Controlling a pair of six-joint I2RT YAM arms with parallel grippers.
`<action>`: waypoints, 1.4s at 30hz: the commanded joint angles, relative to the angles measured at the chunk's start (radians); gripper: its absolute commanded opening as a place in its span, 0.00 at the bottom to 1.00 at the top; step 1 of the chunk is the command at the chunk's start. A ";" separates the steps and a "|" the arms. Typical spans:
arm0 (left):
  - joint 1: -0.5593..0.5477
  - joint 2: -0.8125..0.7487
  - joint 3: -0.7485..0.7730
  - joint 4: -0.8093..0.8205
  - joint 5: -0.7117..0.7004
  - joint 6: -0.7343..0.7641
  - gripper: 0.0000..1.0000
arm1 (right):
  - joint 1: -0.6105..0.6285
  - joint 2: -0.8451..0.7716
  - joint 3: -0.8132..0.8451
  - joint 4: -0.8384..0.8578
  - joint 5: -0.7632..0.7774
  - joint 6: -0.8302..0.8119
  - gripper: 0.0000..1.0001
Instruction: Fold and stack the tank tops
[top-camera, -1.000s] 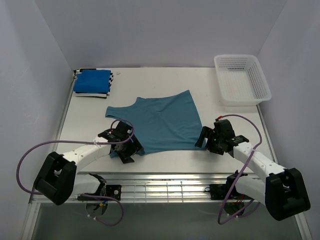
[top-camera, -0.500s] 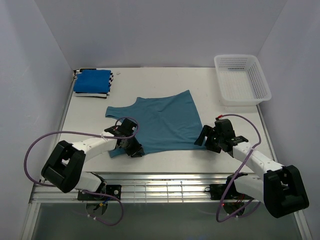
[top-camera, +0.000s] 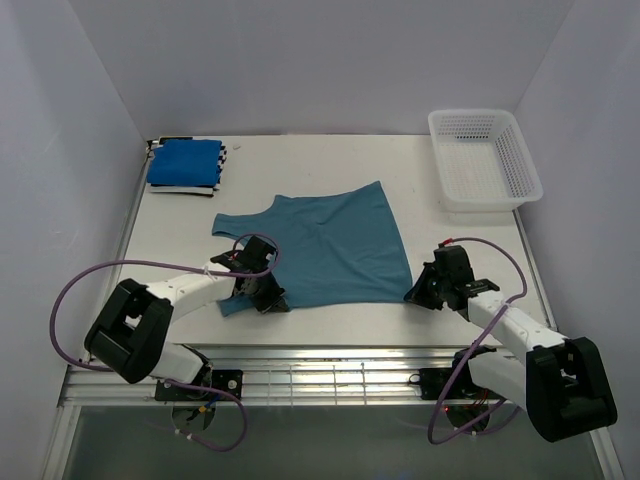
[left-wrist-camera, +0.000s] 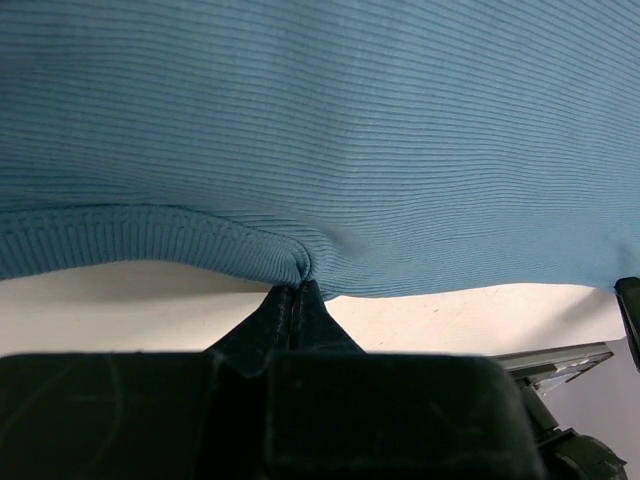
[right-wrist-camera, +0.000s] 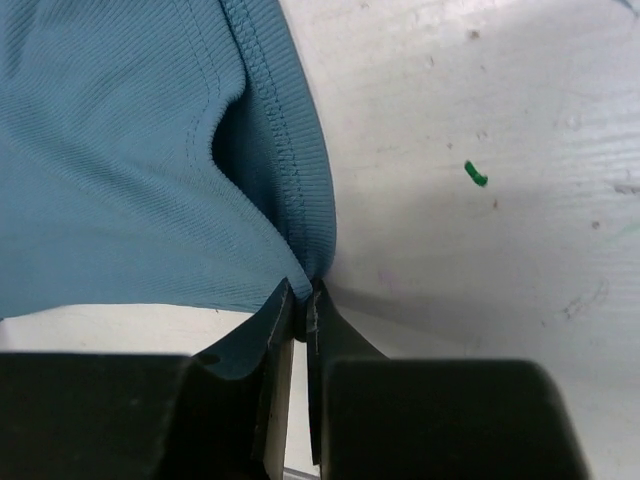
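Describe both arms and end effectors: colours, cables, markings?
The left arm and right arm have white links and bulky black joint housings. A purple cable loops along each. The left end effector and right end effector are black, with flat fingers. No markings are legible.

Just ahead of my left fingers (left-wrist-camera: 272, 322), which are matt black plastic, the teal tank top (left-wrist-camera: 320, 120) is finely ribbed knit cloth, dull, with a thicker ribbed hem. Beside my right fingers (right-wrist-camera: 262, 345), the desk (right-wrist-camera: 480, 100) looks white, matt and faintly scuffed.
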 joint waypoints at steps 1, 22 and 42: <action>-0.010 -0.023 -0.027 -0.114 -0.036 0.034 0.00 | -0.008 -0.067 -0.018 -0.134 0.015 -0.038 0.08; -0.029 -0.146 0.043 -0.248 0.052 0.045 0.00 | -0.006 -0.210 0.038 -0.413 -0.154 -0.038 0.08; 0.009 0.035 0.310 -0.366 -0.022 0.167 0.00 | -0.014 0.016 0.342 -0.444 -0.123 -0.101 0.08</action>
